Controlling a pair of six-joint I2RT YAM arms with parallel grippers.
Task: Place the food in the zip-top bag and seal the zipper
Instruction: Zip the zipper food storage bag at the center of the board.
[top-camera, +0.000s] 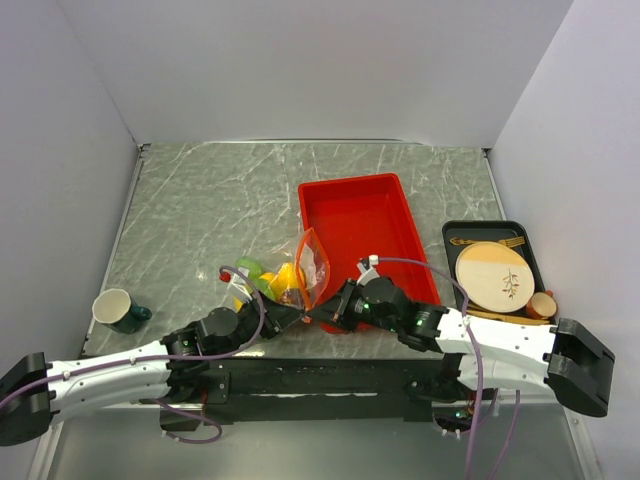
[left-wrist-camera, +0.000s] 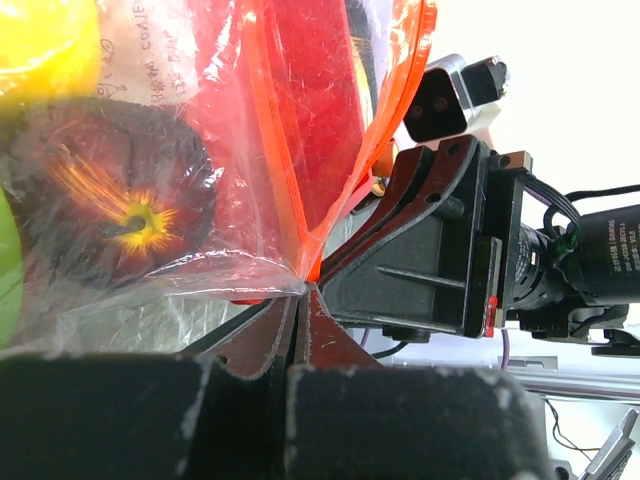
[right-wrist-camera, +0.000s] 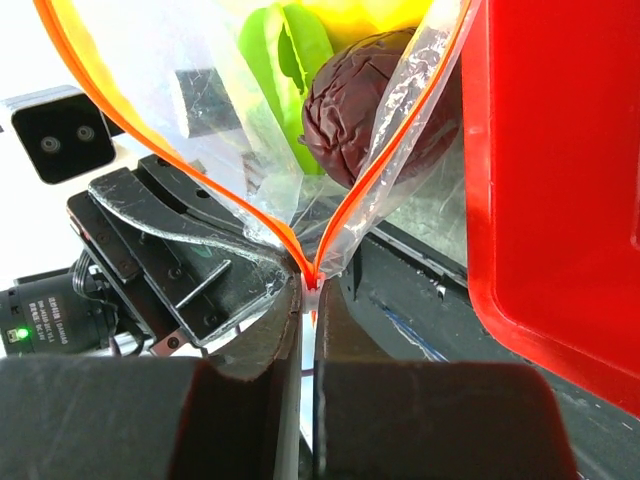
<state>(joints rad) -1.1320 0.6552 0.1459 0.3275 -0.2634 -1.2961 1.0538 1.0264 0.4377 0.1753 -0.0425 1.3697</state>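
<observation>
Table: the grey stone table (top-camera: 200, 200) lies under both arms.
Red tray: the red tray (top-camera: 360, 225) sits just beside the right gripper (right-wrist-camera: 310, 290), on its right side.
Bag: the zip-top bag (top-camera: 312, 262) stands up between the two grippers and pokes away from their tips.
Left gripper: the left gripper (left-wrist-camera: 300, 300) has its fingers pressed together on the bag's top corner.
Right gripper: it faces the left one and pinches the same corner, where the zipper starts.
Food: a dark red fruit (right-wrist-camera: 360, 100), a green piece (right-wrist-camera: 290, 50) and a yellow piece (left-wrist-camera: 40, 40) show through the clear plastic, just past the fingertips. They look like they are inside.
Zipper: the zipper (right-wrist-camera: 385, 155) is spread apart in a V, so it is not shut yet.
How to do it well: I think one gripper should hold the corner tight while the other slides slowly along the strip, squeezing all the way.
</observation>
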